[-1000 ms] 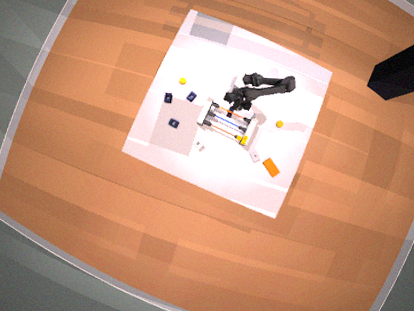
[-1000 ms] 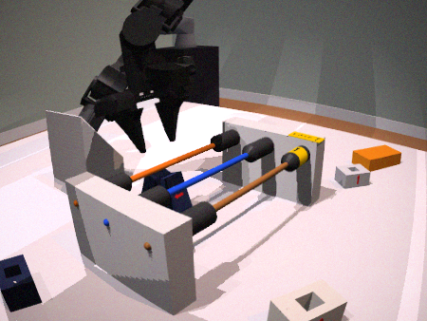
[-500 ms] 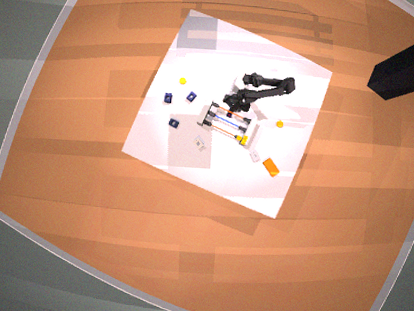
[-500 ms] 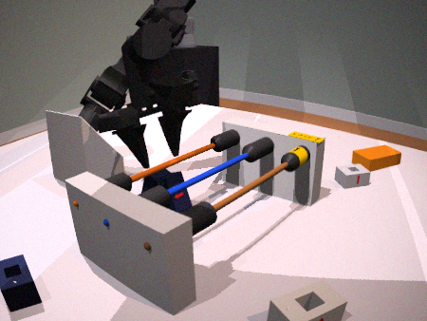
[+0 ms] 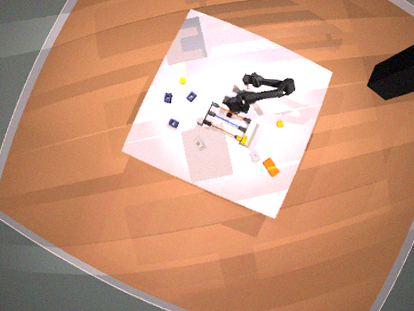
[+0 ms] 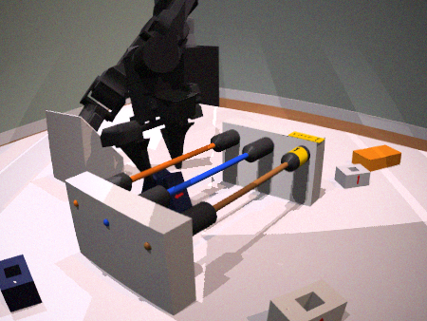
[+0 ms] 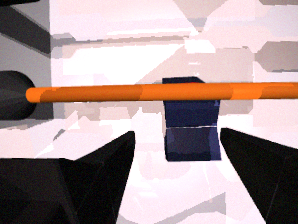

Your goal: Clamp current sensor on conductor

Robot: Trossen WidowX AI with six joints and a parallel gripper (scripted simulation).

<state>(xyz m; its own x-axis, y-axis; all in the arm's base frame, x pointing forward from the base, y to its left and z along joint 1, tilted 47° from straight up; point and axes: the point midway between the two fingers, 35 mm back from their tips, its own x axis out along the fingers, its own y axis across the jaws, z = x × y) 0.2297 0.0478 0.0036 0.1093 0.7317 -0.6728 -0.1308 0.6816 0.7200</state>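
A dark blue sensor (image 6: 181, 205) (image 7: 192, 142) stands on the table under the rack's rods, a red mark on its side in the exterior view. Its arrow's direction and its jaws are not clear. My gripper (image 6: 162, 170) (image 7: 176, 134) is open, pointing down, with its fingertips on either side of the sensor; the right finger is very near it in the wrist view. The orange rod (image 6: 173, 162) (image 7: 125, 93) crosses above the sensor. The brown conductor (image 6: 251, 187) carries a yellow arrow band (image 6: 299, 156) beside the yellow LOAD marker (image 6: 307, 138). The blue rod (image 6: 209, 173) lies between them.
The rack's near end block (image 6: 128, 252) and far end block (image 6: 317, 176) hold the rods. Around it are a grey upright panel (image 6: 71, 147), a small white block (image 6: 351, 178), an orange block (image 6: 377, 158) (image 5: 270, 166), a beige block (image 6: 285, 309) and another dark blue block (image 6: 24, 295).
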